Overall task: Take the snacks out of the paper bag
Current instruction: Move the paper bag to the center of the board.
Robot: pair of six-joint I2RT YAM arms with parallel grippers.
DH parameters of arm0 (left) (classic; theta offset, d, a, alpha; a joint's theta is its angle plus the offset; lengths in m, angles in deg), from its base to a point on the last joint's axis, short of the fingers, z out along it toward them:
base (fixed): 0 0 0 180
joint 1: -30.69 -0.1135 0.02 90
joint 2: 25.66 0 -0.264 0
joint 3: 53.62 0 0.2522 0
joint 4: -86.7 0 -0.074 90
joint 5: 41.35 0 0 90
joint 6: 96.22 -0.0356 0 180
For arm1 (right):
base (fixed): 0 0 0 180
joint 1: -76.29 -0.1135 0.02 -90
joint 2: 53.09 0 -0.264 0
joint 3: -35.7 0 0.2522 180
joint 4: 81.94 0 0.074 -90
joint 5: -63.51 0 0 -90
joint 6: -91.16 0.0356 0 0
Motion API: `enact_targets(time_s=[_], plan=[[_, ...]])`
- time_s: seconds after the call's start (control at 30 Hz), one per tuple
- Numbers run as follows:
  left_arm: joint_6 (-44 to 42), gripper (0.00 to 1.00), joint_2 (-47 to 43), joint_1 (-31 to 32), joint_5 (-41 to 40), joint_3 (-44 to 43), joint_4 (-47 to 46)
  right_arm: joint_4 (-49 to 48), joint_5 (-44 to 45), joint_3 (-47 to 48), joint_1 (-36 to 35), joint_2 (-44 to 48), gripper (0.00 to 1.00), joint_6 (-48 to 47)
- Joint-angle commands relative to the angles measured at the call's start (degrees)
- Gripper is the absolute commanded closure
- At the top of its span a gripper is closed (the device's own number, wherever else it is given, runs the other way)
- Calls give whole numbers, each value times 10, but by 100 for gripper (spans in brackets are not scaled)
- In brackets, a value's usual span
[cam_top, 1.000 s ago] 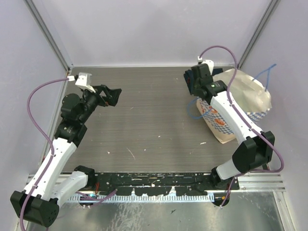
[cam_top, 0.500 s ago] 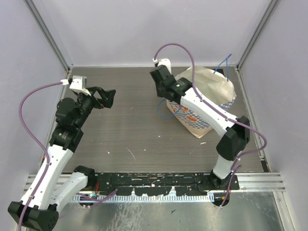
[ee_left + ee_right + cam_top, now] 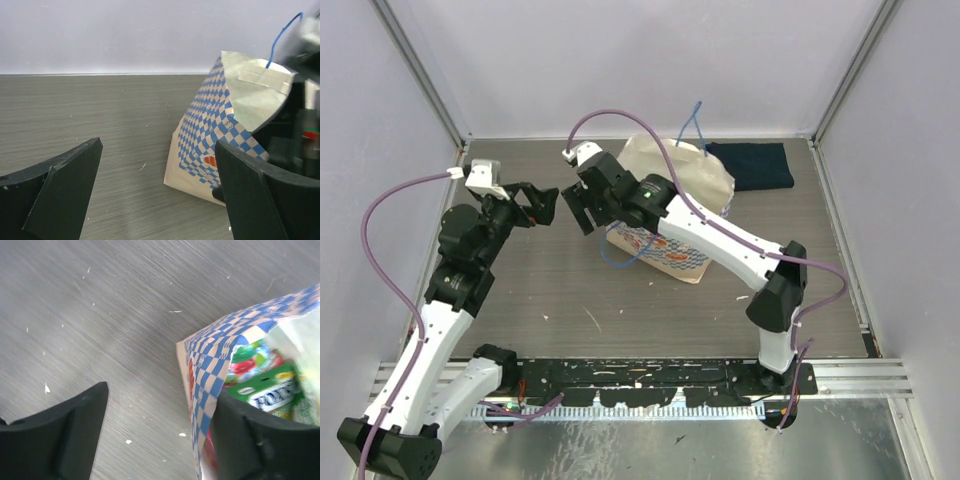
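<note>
Right claw gapes wide at the mouth of the paper bag, the checkered rim between its fingers, nothing gripped. Glossy snacks show just inside — green wrapping, white logo, fruit pictures. The bag is creased cream paper with a blue-and-white checked band and thin blue cord handles, and it stands upright. Left of the bag the left claw hovers with jaws spread and empty, just beside the right one. At the bag's far right corner lies a dark folded cloth, close to the back wall. In front of the bag, grey wood-grain table stretches wide — smooth, flecked with white crumbs.
</note>
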Motion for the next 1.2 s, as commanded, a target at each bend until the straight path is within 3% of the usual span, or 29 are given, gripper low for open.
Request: enact_targets(time_s=[0.0, 0.13, 0.27, 0.43, 0.53, 0.67, 0.8, 0.97, 1.17], plan=[[4, 2, 25, 0, 6, -64, 38, -38, -47, -14, 0, 114, 2, -49], [1, 2, 92, -1, 61, -117, 98, -75, -24, -69, 3, 221, 0, -52], [1, 2, 89, -1, 103, -97, 58, -97, 15, -114, 22, 299, 0, -37], [11, 2, 61, -1, 99, -77, 23, -94, -25, -168, 136, 352, 0, 18], [17, 2, 58, 0, 106, -78, 3, -92, -54, -205, 218, 366, 0, 47], [51, 2, 48, -1, 73, -67, -45, -66, -3, -230, 283, 356, 0, 64], [49, 2, 61, -1, 96, -100, -26, -55, 66, -254, 305, 347, 0, 67], [44, 2, 116, -1, 153, -162, 27, -59, 77, -282, 322, 333, 0, 66], [58, 2, 115, -1, 130, -137, -29, -68, 88, -314, 325, 319, 0, 84]])
